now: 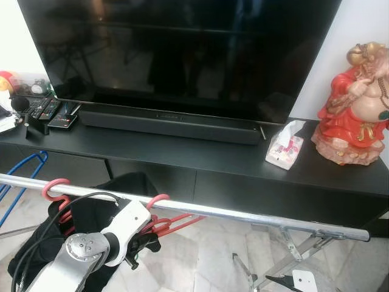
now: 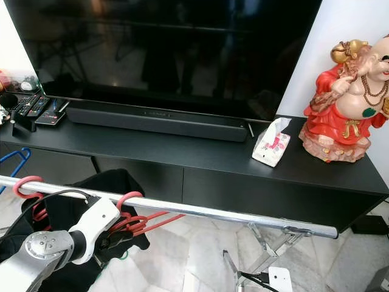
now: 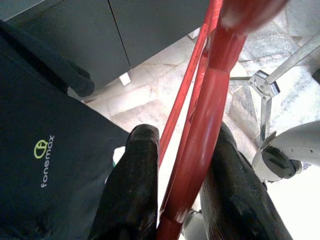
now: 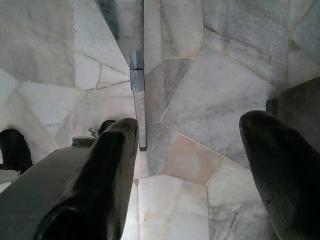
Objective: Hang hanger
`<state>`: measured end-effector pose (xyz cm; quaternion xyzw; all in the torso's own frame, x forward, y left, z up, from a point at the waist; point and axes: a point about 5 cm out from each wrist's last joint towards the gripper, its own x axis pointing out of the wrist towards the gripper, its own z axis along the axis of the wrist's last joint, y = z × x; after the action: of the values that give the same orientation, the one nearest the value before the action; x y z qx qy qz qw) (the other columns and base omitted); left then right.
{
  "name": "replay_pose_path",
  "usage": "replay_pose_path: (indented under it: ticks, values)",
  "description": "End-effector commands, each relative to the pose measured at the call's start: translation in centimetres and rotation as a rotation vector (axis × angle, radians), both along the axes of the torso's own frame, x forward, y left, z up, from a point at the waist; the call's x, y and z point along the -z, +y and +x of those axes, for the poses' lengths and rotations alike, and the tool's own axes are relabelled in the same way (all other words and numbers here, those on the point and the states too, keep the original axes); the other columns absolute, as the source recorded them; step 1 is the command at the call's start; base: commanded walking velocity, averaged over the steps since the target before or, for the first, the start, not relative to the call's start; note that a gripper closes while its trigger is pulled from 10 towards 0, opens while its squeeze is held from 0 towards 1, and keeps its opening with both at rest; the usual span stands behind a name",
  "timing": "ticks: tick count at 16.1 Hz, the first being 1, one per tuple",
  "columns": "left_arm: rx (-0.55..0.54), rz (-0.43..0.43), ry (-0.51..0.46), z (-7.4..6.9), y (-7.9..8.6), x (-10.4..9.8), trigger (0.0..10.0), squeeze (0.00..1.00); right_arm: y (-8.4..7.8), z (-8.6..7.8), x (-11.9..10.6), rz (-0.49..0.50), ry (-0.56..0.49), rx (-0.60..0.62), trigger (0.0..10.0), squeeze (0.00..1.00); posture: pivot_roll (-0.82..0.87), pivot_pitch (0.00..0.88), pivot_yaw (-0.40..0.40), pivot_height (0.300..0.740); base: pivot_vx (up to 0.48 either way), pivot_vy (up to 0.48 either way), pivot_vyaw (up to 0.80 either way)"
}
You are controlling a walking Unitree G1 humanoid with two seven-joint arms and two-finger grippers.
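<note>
Red hanger [image 1: 173, 224] hooked on rail [image 1: 255, 216], left hand [image 3: 180, 200] clamping

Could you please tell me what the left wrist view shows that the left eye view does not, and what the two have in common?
The left wrist view alone shows green and white "fonemax" lettering on the black garment. The left eye view alone shows the silver metal rail, the black television and the red figurine. Both show the red plastic hanger, the black garment and the pale stone floor.
</note>
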<state>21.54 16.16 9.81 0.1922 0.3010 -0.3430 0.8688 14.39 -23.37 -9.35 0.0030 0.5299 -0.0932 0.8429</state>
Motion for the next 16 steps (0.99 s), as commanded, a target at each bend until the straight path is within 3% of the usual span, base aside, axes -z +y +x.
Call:
replay_pose_path:
  ticks: [1, 2, 3, 4, 10, 16]
  values:
    - [0.014, 0.043, 0.111, -1.4, 0.1, 2.0, 10.0, 0.0, -0.3, 0.1, -0.1, -0.007, -0.001, 0.004, 10.0, 0.0, 0.06, 0.0, -0.094, 0.74, 0.0, 0.0, 0.0]
    - [0.006, 0.041, 0.108, -1.3, 0.2, 2.0, 10.0, 0.0, -0.3, 0.1, -0.1, -0.007, -0.001, 0.004, 10.0, 0.0, 0.06, 0.0, -0.094, 0.74, 0.0, 0.0, 0.0]
    - [-0.014, 0.03, 0.098, -1.1, 0.3, 2.0, 10.0, 0.91, -0.3, 0.1, -0.1, -0.007, -0.001, 0.004, 10.0, 0.0, 0.06, 0.0, -0.094, 0.74, 0.0, 0.0, 0.0]
    - [-0.029, 0.024, 0.092, -0.9, 0.3, 2.0, 10.0, 1.0, -0.3, 0.1, -0.1, -0.006, -0.001, 0.005, 10.0, 0.0, 0.06, 0.0, -0.094, 0.74, 0.0, 0.0, 0.0]
    - [-0.031, 0.012, 0.069, -0.6, 1.1, 1.5, 10.0, 1.0, -0.3, 0.1, -0.1, -0.007, -0.002, 0.004, 10.0, 0.0, 0.06, 0.0, -0.094, 0.74, 0.0, 0.0, 0.0]
    - [0.005, -0.087, 0.026, -0.9, 1.9, 0.0, 10.0, 1.0, -0.3, 0.0, -0.1, -0.007, 0.001, 0.002, 10.0, 0.0, 0.07, 0.0, -0.099, 0.74, 0.0, 0.0, 0.0]
